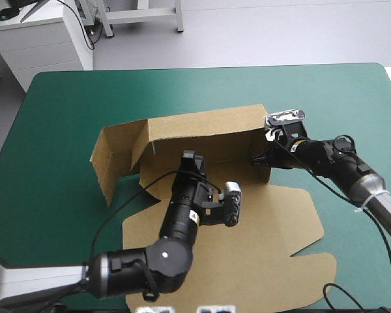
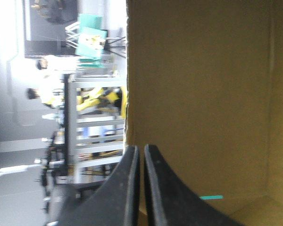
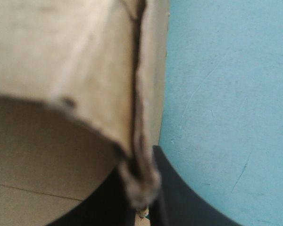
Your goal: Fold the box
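The brown box (image 1: 247,228) lies at the middle of the teal-green bench (image 1: 45,195), with its broad flat part nearest. Beyond that part, the left gripper (image 1: 193,158) is near the long wall (image 1: 208,130) at about its middle. Its 2 black fingers (image 2: 172,190) are all but pressed together, with nothing between them. To the right, the right gripper (image 1: 255,158) pinches the same wall's right end, the board squeezed between its fingers. At the far left, the side wall (image 1: 103,166) stands upright.
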Robot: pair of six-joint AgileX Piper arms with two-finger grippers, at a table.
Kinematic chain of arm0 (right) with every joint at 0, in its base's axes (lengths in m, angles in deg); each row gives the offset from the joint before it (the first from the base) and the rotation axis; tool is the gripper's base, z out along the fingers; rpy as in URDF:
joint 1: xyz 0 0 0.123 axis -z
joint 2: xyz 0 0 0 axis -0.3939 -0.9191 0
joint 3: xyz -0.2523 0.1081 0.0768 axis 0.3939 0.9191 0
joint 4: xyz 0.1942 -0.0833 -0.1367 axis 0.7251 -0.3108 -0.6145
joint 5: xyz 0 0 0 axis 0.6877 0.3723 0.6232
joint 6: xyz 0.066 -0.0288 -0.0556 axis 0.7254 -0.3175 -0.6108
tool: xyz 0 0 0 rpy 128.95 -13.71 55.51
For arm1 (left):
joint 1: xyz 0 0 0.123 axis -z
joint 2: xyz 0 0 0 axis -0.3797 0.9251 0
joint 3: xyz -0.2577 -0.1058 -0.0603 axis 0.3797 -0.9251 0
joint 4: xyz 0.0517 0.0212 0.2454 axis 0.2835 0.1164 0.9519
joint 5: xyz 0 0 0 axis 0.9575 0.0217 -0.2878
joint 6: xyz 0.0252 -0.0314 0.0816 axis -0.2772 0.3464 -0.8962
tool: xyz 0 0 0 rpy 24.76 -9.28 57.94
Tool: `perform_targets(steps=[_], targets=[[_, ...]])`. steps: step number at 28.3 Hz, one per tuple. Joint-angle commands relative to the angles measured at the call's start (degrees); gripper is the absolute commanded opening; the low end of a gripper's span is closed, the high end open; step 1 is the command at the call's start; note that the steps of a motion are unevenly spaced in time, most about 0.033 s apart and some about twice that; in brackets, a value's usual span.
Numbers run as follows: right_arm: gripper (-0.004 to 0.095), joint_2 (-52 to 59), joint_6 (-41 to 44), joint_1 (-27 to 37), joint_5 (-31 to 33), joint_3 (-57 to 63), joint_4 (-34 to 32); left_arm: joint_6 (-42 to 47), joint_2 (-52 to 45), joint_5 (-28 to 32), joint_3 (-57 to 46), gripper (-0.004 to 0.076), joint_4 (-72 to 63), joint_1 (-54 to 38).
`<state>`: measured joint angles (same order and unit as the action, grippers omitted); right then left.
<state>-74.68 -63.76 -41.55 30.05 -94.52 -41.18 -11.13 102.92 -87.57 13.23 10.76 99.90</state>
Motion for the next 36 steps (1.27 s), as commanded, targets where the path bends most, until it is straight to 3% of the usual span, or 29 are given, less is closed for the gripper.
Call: perform_targets(steps=[1, 6, 13, 19, 21, 26, 31, 34, 36], targets=[[-0.0014, 0.4, 0.6, 0.1, 2.1, -0.9, -1.9, -4.0, -6.8, 2.7, 6.0, 0.0012, -7.3, -3.2], [-0.0014, 0.4, 0.6, 0.1, 3.4, -0.9, -1.9, -19.4, -15.0, 3.1, 11.9, 0.0012, -30.9, -15.0], [-0.0014, 0.4, 0.6, 0.1, 4.8, -0.9, -3.0, -38.7, -25.4, 5.2, 12.1, 0.0012, -63.8, -49.5], [-0.0014, 0.4, 2.9, 0.1, 5.5, -0.9, -2.7, -53.2, -27.3, 7.5, 9.4, 0.0014, -93.5, -81.5], [-0.0014, 0.4, 3.0, 0.1, 5.5, -0.9, -3.0, -53.5, -27.3, 9.7, 5.9, 0.0014, -102.5, -87.9], [-0.0014, 0.4, 3.0, 0.1, 5.3, -0.9, -2.8, -53.5, -27.3, 20.5, -4.8, 0.0014, -109.8, -93.4], [-0.0014, 0.6, 4.4, 0.1, 5.1, -1.2, -2.8, -53.5, -26.7, 24.5, -11.1, 0.0014, -109.9, -93.4], [-0.0013, 0.6, 5.5, 0.1, 10.9, -4.0, -3.1, -53.5, -26.7, 26.8, -11.2, 0.0014, -110.3, -93.0], [-0.0013, 0.6, 5.8, 0.1, 21.1, -8.4, -3.1, -54.0, -26.7, 27.2, -11.2, 0.0013, -109.5, -92.1]])
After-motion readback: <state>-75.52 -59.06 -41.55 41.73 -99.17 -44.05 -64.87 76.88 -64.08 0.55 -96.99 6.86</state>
